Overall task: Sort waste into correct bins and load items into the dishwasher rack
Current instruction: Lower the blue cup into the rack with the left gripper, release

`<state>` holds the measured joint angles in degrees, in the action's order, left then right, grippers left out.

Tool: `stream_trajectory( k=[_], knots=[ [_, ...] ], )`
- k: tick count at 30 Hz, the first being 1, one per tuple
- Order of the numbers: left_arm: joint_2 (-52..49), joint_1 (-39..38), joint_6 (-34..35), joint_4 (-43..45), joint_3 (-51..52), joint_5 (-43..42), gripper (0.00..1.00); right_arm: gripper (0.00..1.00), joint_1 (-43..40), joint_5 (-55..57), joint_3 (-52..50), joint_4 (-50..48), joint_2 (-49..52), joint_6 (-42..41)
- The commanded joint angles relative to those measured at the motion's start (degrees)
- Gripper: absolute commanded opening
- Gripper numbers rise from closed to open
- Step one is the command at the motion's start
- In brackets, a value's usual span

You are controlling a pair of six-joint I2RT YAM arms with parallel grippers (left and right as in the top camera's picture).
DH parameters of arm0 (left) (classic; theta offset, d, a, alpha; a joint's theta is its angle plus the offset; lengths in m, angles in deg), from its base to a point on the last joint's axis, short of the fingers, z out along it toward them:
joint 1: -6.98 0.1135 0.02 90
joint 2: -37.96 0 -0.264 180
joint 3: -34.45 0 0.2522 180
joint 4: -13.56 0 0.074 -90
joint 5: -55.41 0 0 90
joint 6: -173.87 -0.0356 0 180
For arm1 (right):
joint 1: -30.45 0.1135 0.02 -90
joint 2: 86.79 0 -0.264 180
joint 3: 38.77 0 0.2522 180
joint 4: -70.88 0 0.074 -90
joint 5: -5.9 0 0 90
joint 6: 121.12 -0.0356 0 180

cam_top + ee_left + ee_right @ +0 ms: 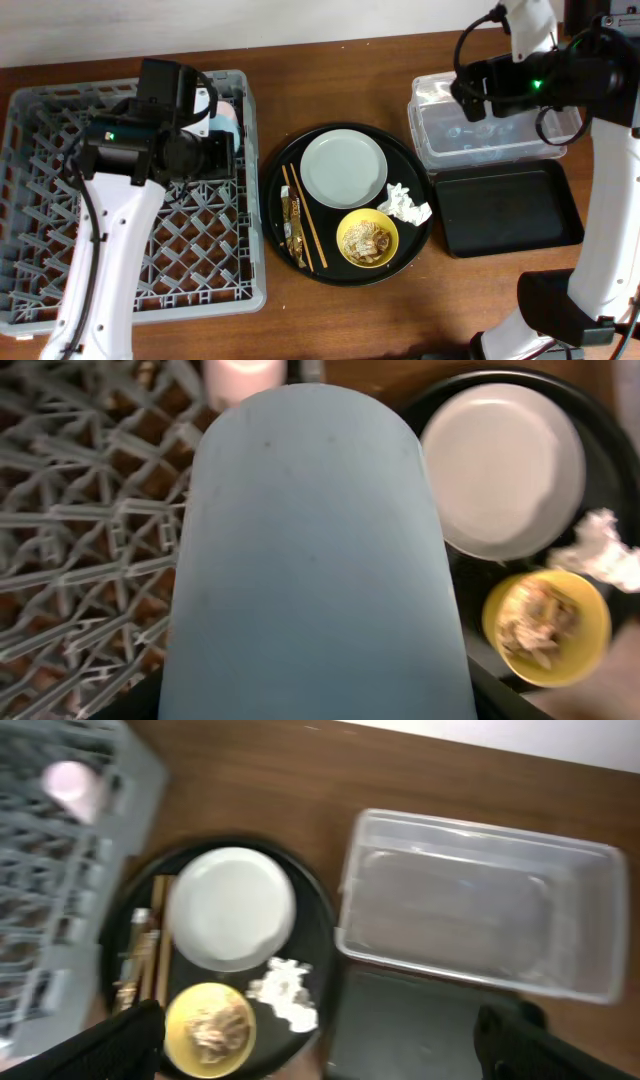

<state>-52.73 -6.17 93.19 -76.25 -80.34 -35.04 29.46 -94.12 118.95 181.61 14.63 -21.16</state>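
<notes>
Left fingers (218,152) grip blue cup (320,550) above rack (40,250); right fingers (110,1045) spread; yellow bowl (393,228) holds scraps (366,241).

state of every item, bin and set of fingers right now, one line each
left gripper: shut on blue cup
blue cup: held over rack
pink cup: in rack
plate: empty, on round tray
yellow bowl: holds food scraps
napkin: crumpled, on round tray
chopsticks, wrapper: lying on round tray
clear tub: empty
black bin: empty
right gripper: open, holding nothing
</notes>
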Motion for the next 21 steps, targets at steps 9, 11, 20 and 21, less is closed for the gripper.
stream_trajectory(
  k=[9, 11, 20, 21],
  knots=[
    [-14.88, 0.2, 1.99, 3.17, 0.17, 4.59, 0.46, 0.98, -0.26, 5.99, 0.68, 0.33, 0.2, -1.05],
    [-16.06, 0.22, 1.99, 3.37, 0.17, 4.63, 0.46, 0.99, -0.26, 5.99, 0.68, 0.35, 0.2, -1.05],
    [-17.31, 0.85, 1.99, 2.27, 0.28, 5.03, 0.46, 0.99, -0.26, 6.01, 0.68, 0.35, 0.2, -1.03],
    [-17.31, 1.09, 2.01, 2.23, 0.63, 5.05, 0.46, 0.99, -0.26, 6.01, 0.68, 0.33, 0.2, -1.03]
  ],
)
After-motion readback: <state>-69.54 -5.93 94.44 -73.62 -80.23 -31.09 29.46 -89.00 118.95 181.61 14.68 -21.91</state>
